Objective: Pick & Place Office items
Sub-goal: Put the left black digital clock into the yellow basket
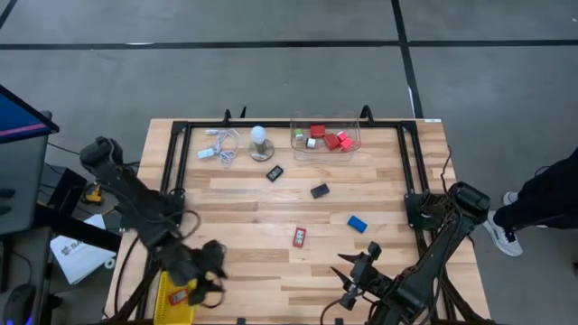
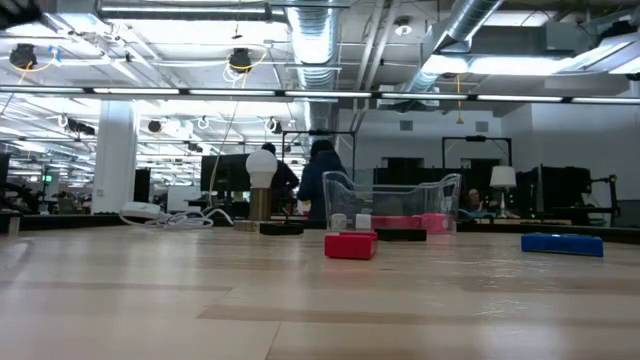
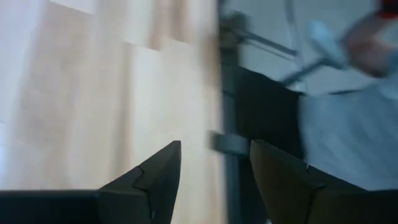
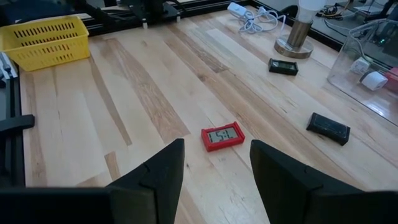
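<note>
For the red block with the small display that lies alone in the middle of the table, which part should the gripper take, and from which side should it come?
The red block lies flat, display up, with bare wood all around it. It is low, so come from straight above and close the fingers across its two long edges, the narrower span. The right gripper, open and pointing at it, looks best placed. The black block lies well apart and should not interfere.

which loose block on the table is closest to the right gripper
The red block with the grey display, lying just ahead of the open right gripper; both black blocks lie farther off.
</note>
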`<state>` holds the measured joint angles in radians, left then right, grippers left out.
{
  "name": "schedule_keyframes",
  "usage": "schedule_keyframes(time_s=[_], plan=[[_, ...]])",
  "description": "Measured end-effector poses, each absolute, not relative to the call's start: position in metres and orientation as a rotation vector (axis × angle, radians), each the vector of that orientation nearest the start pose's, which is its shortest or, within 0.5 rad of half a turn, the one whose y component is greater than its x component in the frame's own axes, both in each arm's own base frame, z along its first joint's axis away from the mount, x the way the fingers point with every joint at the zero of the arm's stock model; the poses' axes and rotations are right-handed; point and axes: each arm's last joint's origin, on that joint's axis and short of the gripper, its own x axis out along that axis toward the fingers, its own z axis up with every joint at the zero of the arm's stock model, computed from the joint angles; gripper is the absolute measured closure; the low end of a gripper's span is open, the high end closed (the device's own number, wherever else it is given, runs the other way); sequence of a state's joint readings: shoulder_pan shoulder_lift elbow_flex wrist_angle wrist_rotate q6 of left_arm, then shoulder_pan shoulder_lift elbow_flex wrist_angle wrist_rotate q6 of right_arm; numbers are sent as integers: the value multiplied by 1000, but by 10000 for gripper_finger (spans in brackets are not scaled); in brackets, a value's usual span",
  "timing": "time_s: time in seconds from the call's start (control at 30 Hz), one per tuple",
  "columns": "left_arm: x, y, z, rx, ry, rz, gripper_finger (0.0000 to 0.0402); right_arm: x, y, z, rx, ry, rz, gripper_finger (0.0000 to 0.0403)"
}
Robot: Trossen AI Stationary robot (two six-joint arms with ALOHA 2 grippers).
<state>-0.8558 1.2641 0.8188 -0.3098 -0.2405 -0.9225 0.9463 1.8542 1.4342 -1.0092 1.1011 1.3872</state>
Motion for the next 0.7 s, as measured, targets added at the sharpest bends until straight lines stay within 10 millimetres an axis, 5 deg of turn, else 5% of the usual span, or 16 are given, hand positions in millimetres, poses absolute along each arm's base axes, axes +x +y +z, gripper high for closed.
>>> schedule_keyframes(time_s=[0.2, 0.33, 0.5, 0.7], plan=[[229, -156, 201, -320, 881, -35, 191, 227, 272, 232, 102, 460, -535, 225], [261, -111, 194, -248, 807, 152, 175, 227, 272, 232, 96, 461, -533, 225], [281, -45, 196, -191, 757, 373, 148, 226, 273, 232, 96, 462, -530, 223], [293, 9, 204, -288, 635, 498, 115, 223, 275, 232, 93, 462, -519, 218]])
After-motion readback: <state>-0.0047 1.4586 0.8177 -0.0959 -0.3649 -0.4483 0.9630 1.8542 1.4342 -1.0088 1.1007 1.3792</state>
